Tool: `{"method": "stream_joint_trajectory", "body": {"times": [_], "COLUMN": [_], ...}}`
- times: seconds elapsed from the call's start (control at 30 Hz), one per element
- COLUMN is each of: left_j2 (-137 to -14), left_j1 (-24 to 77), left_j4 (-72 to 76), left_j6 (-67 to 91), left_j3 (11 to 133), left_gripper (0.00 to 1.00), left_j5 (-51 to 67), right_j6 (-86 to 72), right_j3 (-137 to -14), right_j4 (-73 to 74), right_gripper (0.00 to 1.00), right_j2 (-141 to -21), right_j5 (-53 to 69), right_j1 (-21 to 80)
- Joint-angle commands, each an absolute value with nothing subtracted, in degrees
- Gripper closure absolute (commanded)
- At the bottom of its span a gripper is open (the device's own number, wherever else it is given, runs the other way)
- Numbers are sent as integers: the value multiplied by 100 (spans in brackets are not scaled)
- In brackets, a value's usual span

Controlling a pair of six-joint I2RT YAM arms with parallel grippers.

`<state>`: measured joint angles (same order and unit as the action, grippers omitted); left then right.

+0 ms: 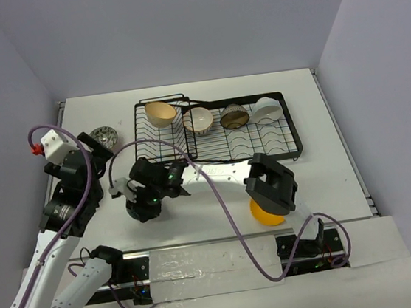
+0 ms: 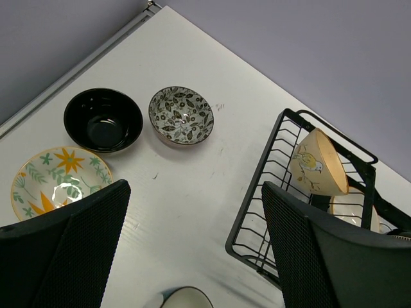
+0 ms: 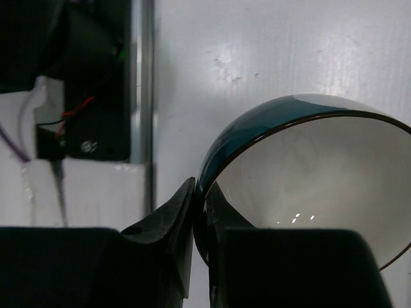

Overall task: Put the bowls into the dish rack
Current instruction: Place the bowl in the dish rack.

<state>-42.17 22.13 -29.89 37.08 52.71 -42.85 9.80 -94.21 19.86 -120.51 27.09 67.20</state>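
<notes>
The black wire dish rack (image 1: 264,143) stands at the back of the table and holds several bowls: a tan one (image 1: 161,113), a white-and-brown one (image 1: 199,120), a brown one (image 1: 234,116) and a white one (image 1: 266,108). My right gripper (image 3: 202,189) is shut on the rim of a teal-sided, white-lined bowl (image 3: 308,173), low over the table's near edge. My left gripper (image 2: 192,192) hangs open above the bowls at the table's left, left of the rack's corner (image 2: 253,199). There sit a black bowl (image 2: 103,120), a leaf-patterned bowl (image 2: 181,115) and a yellow-flowered bowl (image 2: 58,176). An orange-yellow bowl (image 1: 266,212) lies under the right arm.
In the top view my right arm (image 1: 223,174) stretches leftward across the front of the table, in front of the rack. A metal rail (image 1: 217,253) with the arm bases runs along the near edge. Grey walls close the table at the back and both sides.
</notes>
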Motion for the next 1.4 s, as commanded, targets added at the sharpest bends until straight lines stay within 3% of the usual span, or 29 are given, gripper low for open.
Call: {"method": "stream_joint_trajectory", "body": {"times": [0.0,0.47,0.83,1.07,1.37], "left_j2": [-4306,-4228,-4500,-4553,-4816], "left_j1": [2180,2162,2162,2162,2180], "left_j4": [-3023,-2962,-2971,-2962,-3014], "left_j6": [3612,3560,3402,3349,3217], "left_j3": [5388,5353,5405,5405,5467], "left_gripper": [11,11,12,12,12], "left_j5": [-4219,-4131,-3762,-3657,-3358], "right_j6": [949,721,-174,-571,-255], "right_j3": [-9273,-8166,-7015,-6847,-7382], "right_j4": [1810,1531,1089,1704,2644], "right_gripper": [100,100,100,100,100], "right_j2": [-11129,-9248,-7331,-7014,-7531], "right_j5": [3356,4746,2040,1802,1871], "right_j1": [6768,6794,5987,4668,3464]}}
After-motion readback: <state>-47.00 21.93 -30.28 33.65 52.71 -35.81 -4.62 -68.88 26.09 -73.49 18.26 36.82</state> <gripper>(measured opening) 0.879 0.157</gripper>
